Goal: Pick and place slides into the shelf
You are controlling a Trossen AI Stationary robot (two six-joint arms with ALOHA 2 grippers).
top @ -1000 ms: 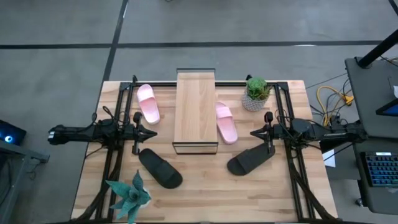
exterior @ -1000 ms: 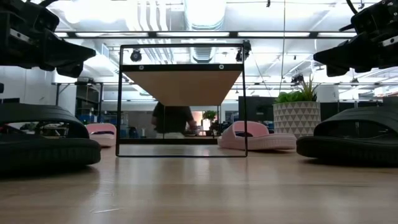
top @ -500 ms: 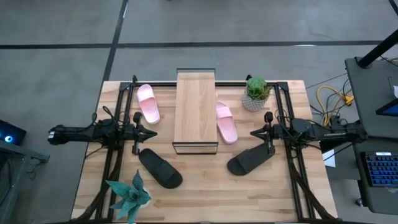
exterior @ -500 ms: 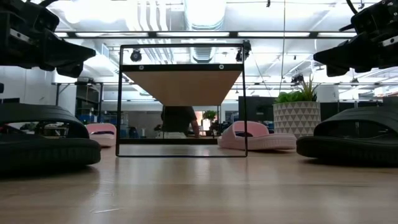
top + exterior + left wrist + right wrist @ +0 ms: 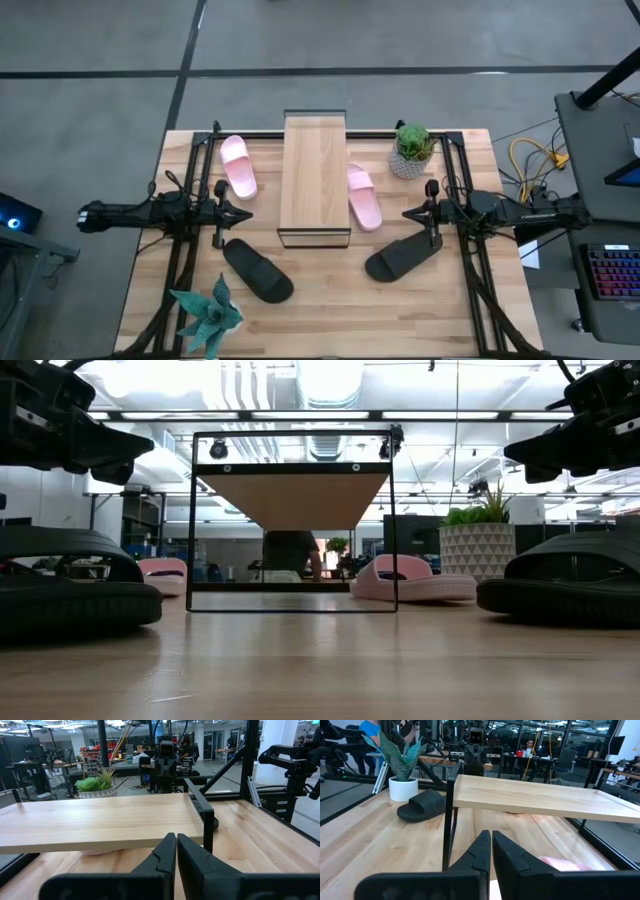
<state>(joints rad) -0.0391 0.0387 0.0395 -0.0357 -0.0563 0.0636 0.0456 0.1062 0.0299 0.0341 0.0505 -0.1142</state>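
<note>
Nearest the bottom of the high view, two black slides [image 5: 258,270] [image 5: 404,258] lie slantwise, long axes diagonal. Higher up, the left gripper [image 5: 243,213] and right gripper [image 5: 410,213] hover at mid-frame, fingers pinched closed on nothing, facing the shelf [image 5: 315,175] between them. Beyond, two pink slides [image 5: 238,166] [image 5: 364,196] flank it, lengthwise up the frame. They look light, probably soft foam; the wide strap seems the best hold.
</note>
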